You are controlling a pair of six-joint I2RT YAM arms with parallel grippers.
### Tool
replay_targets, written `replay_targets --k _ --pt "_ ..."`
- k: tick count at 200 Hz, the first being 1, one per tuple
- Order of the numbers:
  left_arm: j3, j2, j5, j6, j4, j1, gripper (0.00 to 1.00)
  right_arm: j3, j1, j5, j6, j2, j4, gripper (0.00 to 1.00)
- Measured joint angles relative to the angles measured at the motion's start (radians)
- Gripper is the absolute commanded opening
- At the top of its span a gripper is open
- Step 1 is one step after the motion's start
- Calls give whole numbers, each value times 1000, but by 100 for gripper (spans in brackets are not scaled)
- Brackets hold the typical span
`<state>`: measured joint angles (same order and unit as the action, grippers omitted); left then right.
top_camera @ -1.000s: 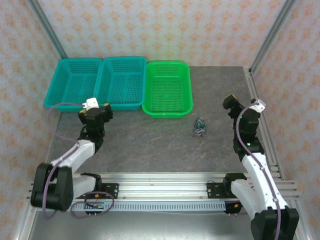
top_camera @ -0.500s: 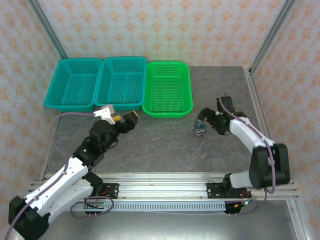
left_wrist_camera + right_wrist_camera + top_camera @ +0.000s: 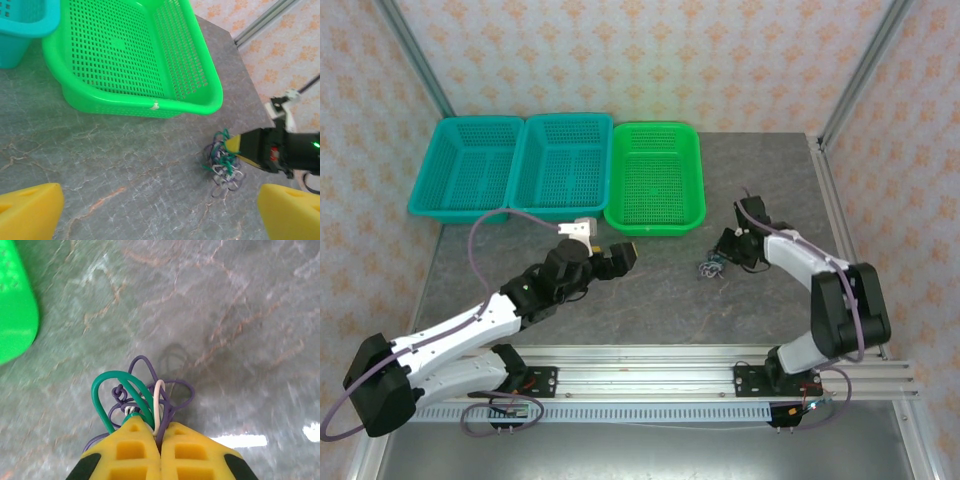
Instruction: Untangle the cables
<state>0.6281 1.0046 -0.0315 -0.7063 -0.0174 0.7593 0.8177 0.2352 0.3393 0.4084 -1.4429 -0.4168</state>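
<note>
The cables (image 3: 711, 266) are a small clump of thin green, purple and cream-white loops lying on the grey table, right of centre. My right gripper (image 3: 722, 257) comes at the clump from the right and is shut on it. In the right wrist view the yellow fingertips (image 3: 131, 432) are pressed together with green, white and purple strands of the cables (image 3: 145, 392) pinched between them. My left gripper (image 3: 625, 254) is open, well left of the clump, pointing toward it. In the left wrist view the cables (image 3: 222, 162) lie ahead between its wide-apart yellow fingers (image 3: 30, 210).
A green basket (image 3: 655, 222) stands at the back just beyond the clump, its rim (image 3: 150, 105) close in the left wrist view. Two teal baskets (image 3: 465, 208) (image 3: 562, 210) stand to its left. Metal frame posts edge the table's right side.
The right arm swung down and left to the clump and its jaws closed on the cables. The left arm reached forward and to the right, toward the table's middle, staying open.
</note>
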Motion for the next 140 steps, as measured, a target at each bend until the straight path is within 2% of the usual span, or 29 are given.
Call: replay_targets --k 18,45,63,81,104,111,118,123,130,140 --pt "28 0 -16 11 -39 0 100 -44 58 26 18 108 -6 0" --pt "42 -3 -44 23 -74 0 100 -72 251 100 84 206 61 2" --pt "34 -21 -67 15 -97 0 100 -72 395 134 137 181 184 2" --pt "15 -56 -89 -2 -107 0 100 -66 480 169 192 84 323 4" --pt "3 -98 -109 -26 -131 0 98 -48 520 195 244 -84 457 18" --pt "3 -105 -113 -33 -143 0 95 -48 525 189 255 -116 472 28" --pt "3 -111 -116 -42 -157 0 93 -48 529 172 264 -136 474 45" --pt "3 -113 -116 -53 -164 0 92 -50 529 147 273 -140 471 52" --pt "3 -113 -116 -60 -177 0 89 -54 529 118 274 -138 465 59" --pt "-2 -112 -114 -74 -185 0 87 -55 527 74 269 -124 450 63"
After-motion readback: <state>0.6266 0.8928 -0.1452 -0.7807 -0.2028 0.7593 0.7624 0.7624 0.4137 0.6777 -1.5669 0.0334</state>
